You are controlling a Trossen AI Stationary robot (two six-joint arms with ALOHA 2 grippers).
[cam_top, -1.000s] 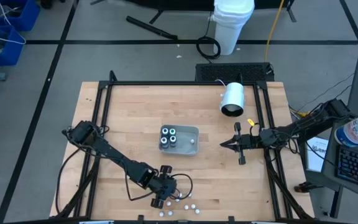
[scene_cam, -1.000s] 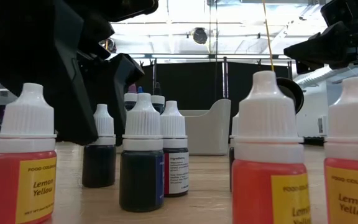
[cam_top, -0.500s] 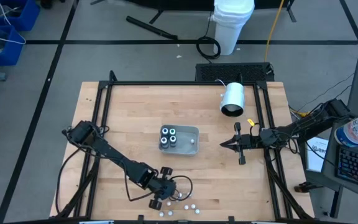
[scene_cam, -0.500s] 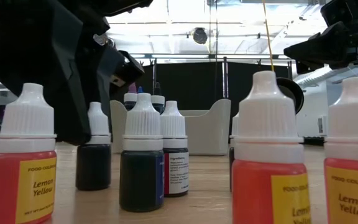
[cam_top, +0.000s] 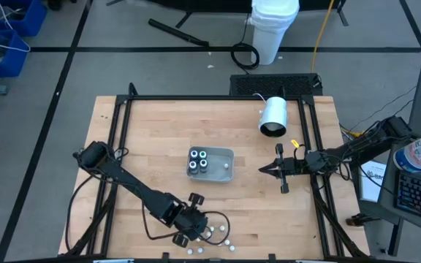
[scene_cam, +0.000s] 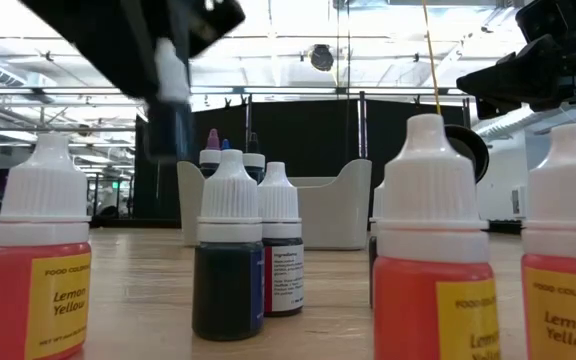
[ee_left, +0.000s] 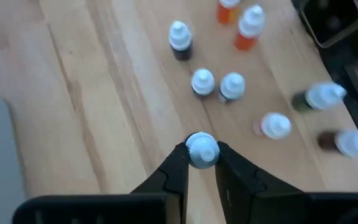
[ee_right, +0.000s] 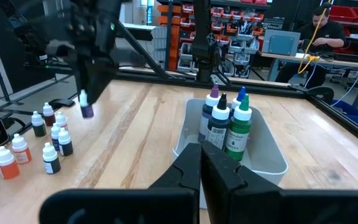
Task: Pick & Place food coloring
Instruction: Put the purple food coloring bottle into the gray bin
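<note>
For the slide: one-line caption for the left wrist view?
Left gripper shut on a white-capped food coloring bottle, lifted above the other bottles on the wooden table.

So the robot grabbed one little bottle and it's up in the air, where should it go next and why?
Probably across toward the grey rectangular tray. The left end effector is shut on a small dark white-capped bottle, clear of the wooden table, and the tray already holds four bottles with room beside them. The right end effector waits shut beside the tray.
</note>
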